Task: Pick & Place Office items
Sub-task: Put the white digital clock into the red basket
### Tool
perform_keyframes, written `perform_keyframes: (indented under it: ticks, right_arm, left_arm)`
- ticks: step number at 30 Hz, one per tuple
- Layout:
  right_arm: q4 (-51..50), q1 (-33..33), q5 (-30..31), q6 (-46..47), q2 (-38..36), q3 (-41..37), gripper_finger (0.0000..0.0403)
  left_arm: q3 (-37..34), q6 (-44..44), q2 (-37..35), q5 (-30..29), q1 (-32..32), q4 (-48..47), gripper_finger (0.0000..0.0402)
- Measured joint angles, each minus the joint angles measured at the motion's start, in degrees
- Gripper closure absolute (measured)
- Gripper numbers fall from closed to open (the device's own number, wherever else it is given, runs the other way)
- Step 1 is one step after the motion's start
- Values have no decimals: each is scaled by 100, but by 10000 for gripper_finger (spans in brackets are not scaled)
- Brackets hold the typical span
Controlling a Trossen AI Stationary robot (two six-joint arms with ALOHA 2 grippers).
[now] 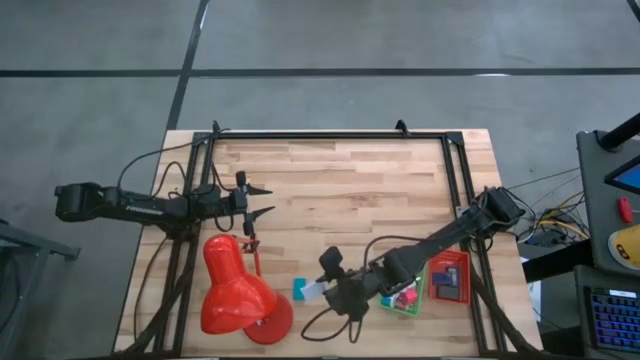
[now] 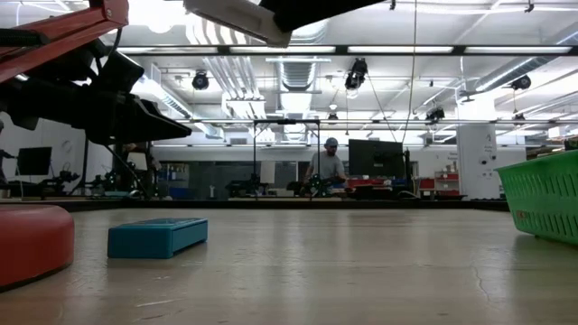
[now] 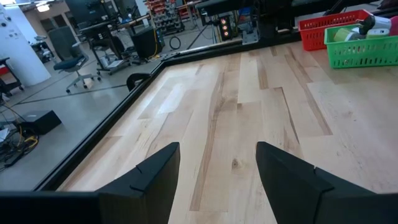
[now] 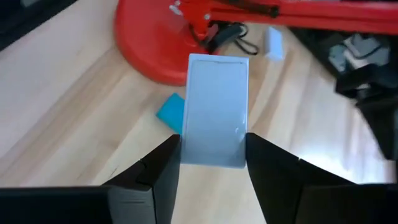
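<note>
Right hand point(image 4: 211, 163) pinches a pale flat block point(image 4: 214, 112) above the tabletop point(image 1: 350, 190), probably ferrying it; teal block point(image 1: 300, 289) lies beneath. Left hand point(image 1: 262, 200) idles, half-open, empty.

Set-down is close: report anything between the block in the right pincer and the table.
The right pincer holds a pale blue flat block aloft. Beneath, a teal rectangular block lies close beside it, with the red lamp's round base just beyond. The wooden table also holds a green basket and a red bin.

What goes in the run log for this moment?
right tool: shut on pale flat block, above teal block | left tool: open, empty, waiting over table
</note>
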Motion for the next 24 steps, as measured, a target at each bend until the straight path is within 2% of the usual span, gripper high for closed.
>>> perform_keyframes:
  ticks: [6, 12, 18, 24]
  right_arm:
    - [-939, 2, -111, 295, 0, 0, 238]
    - [-1855, 37, -124, 1623, -171, 0, 252]
    - [-3041, 200, -174, 2453, -734, 0, 237]
    - [-4159, 258, -1076, 3911, -1586, 0, 236]
  left_arm:
    - [2, 2, 0, -1, 2, 0, 184]
    - [1, -1, 0, 2, 0, 0, 184]
    - [0, 0, 0, 2, 0, -53, 184]
    - [-1, -1, 0, 0, 2, -52, 184]
